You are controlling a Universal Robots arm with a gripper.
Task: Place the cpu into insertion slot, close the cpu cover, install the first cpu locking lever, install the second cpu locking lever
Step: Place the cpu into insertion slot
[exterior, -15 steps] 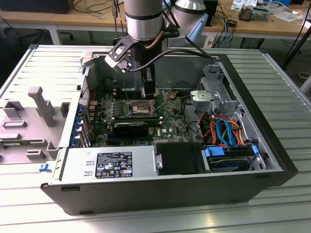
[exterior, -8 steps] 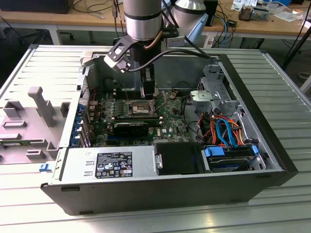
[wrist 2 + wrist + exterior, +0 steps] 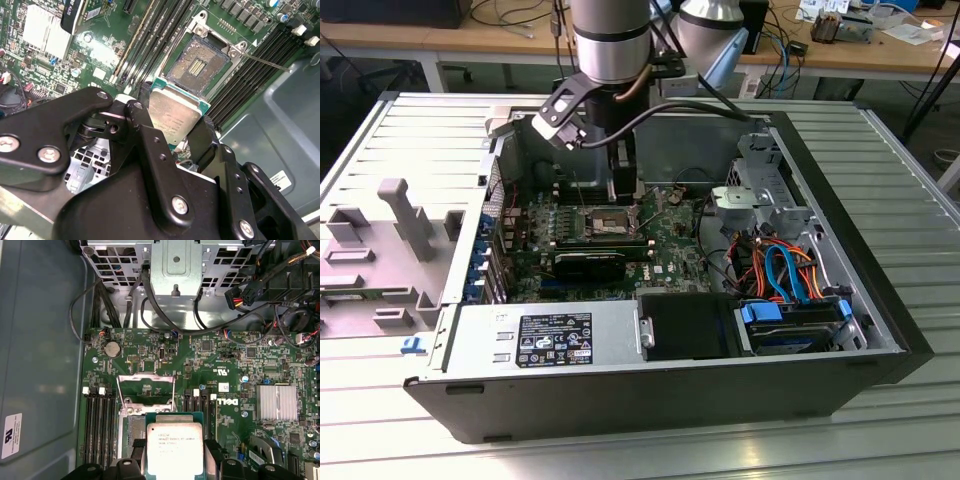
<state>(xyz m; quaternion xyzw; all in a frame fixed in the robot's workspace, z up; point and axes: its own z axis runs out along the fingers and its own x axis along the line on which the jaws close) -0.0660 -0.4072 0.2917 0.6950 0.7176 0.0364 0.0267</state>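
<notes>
My gripper (image 3: 172, 131) is shut on the cpu (image 3: 174, 116), a small square chip with a silver-grey top and green edge, held flat between the two black fingers. In the first wrist view the cpu (image 3: 174, 445) hangs above the green board, partly over the insertion slot (image 3: 131, 427). The insertion slot (image 3: 198, 65) lies uncovered, its dark contact field showing, just beyond the chip. The cpu cover (image 3: 146, 385) stands raised at the slot's far side. A thin lever rod (image 3: 263, 61) sticks out beside the slot. In the exterior view the gripper (image 3: 625, 190) hovers just over the slot (image 3: 603, 222).
Long black memory slots (image 3: 97, 425) flank the socket on both sides. A black expansion card (image 3: 588, 265), a silver heat sink (image 3: 276, 402), a metal drive cage (image 3: 760, 195) and coloured cables (image 3: 780, 265) crowd the case. The case walls (image 3: 840, 230) surround the board.
</notes>
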